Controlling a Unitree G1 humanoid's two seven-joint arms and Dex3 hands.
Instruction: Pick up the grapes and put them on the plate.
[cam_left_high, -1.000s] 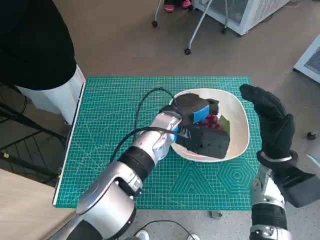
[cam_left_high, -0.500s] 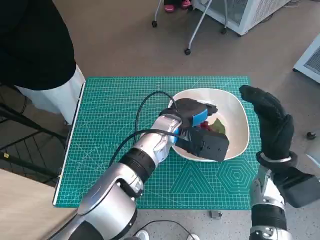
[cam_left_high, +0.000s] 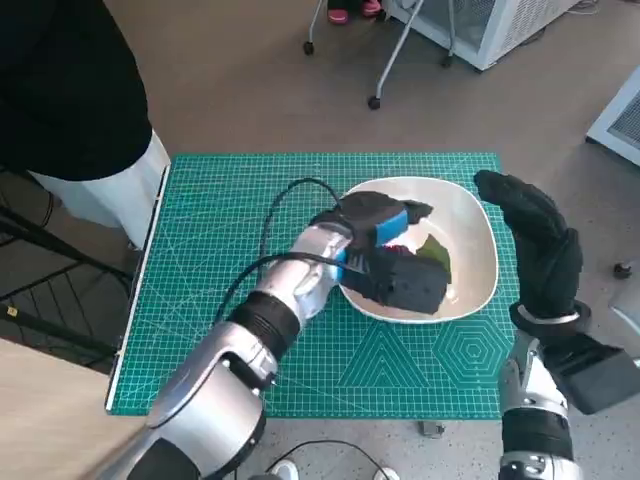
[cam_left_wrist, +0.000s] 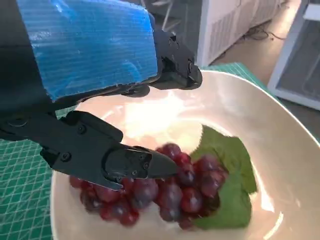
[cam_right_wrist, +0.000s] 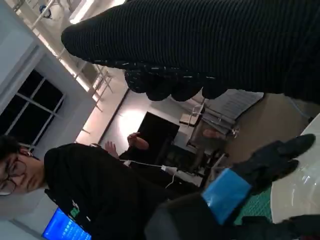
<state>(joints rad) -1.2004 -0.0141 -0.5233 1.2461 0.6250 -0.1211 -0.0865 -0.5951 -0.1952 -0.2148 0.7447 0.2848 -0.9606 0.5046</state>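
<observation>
Evidently delivered, the grape bunch (cam_left_wrist: 165, 192) rests on the white plate (cam_left_wrist: 280, 150), left hand (cam_left_wrist: 125, 115) spread and empty just above, apparently letting go.

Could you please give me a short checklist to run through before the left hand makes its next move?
1. Grapes lie inside the plate: ok.
2. Left hand has let go of the grapes: cannot tell; its fingers are spread, one lies right over the bunch.
3. Leaf lies within the plate's rim: ok.
4. Right hand is off the plate, raised beside it: ok.
5. Plate sits fully on the green mat: ok.
</observation>
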